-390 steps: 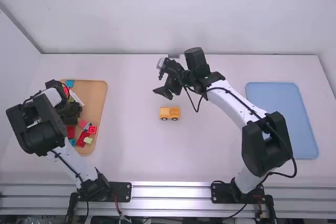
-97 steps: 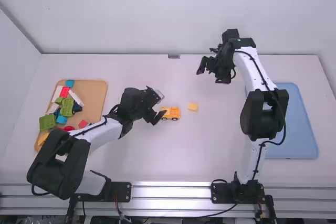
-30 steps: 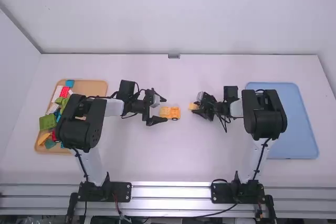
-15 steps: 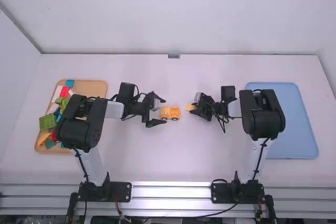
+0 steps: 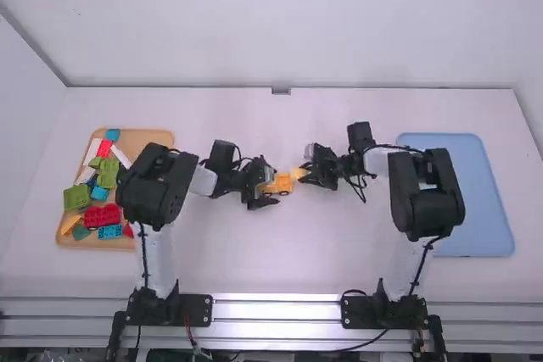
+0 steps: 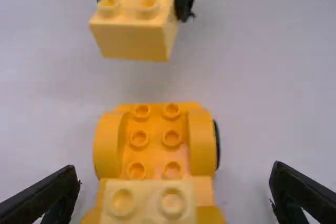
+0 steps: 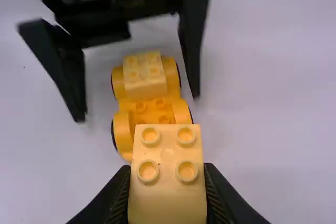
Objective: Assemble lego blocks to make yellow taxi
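At mid-table my left gripper [image 5: 265, 188] stands open around the rear of the orange-yellow car base [image 5: 282, 184]. In the left wrist view, the left gripper [image 6: 176, 195] has its fingers apart on both sides of the car base [image 6: 155, 140], which carries a pale yellow block [image 6: 149, 203] on one end. My right gripper [image 5: 307, 172] is close to the car's right side, shut on a second pale yellow block [image 5: 298, 173]. In the right wrist view, that block [image 7: 167, 182] is pinched by the right gripper [image 7: 168, 192], studs showing, near the bare studded end of the car.
A wooden tray [image 5: 154, 137] of red, green, blue and white bricks lies at the left, beside the left arm. A blue tray [image 5: 475, 209] lies at the right, behind the right arm's elbow. The two grippers are close together.
The right gripper has taken hold of the small yellow block and moved left with it, off its earlier spot. The left gripper has moved right, coming around the car.
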Available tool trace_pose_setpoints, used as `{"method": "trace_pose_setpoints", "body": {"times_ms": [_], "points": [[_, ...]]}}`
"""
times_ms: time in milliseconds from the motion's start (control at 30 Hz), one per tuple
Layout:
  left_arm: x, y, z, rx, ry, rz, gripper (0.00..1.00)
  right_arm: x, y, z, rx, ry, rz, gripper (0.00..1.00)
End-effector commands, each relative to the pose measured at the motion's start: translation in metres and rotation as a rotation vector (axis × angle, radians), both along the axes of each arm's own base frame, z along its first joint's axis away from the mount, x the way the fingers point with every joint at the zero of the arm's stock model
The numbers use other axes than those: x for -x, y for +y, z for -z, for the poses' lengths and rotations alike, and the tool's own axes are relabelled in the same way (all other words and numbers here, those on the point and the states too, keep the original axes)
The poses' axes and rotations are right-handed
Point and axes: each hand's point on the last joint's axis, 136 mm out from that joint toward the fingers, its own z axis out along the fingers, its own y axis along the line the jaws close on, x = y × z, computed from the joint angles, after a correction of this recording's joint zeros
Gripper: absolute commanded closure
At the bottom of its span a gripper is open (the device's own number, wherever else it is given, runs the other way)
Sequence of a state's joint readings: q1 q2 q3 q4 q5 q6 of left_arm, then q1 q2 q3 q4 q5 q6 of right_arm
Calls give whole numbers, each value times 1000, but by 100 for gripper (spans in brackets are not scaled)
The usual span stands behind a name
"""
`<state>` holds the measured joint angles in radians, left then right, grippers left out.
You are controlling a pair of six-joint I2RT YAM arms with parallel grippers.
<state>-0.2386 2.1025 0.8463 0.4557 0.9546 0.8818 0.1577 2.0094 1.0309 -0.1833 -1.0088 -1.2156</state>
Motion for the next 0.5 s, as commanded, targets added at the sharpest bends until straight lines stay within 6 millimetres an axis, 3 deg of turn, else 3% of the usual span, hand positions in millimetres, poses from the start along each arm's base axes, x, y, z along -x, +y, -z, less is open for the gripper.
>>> {"method": "trace_pose_setpoints", "body": {"times_ms": [0, 167, 367, 467], "points": [[-6, -1, 8, 8, 37, -10, 10, 2, 12, -11, -15, -70, -59, 78], [-4, -4, 11, 35, 58, 13, 23, 7, 19, -7, 9, -85, -86, 79], [-5, 0, 20, -10, 45, -10, 56, 12, 30, 0, 55, -106, -113, 82], [-2, 0, 20, -6, 51, -6, 61, 10, 36, 2, 51, -100, -106, 82]]}}
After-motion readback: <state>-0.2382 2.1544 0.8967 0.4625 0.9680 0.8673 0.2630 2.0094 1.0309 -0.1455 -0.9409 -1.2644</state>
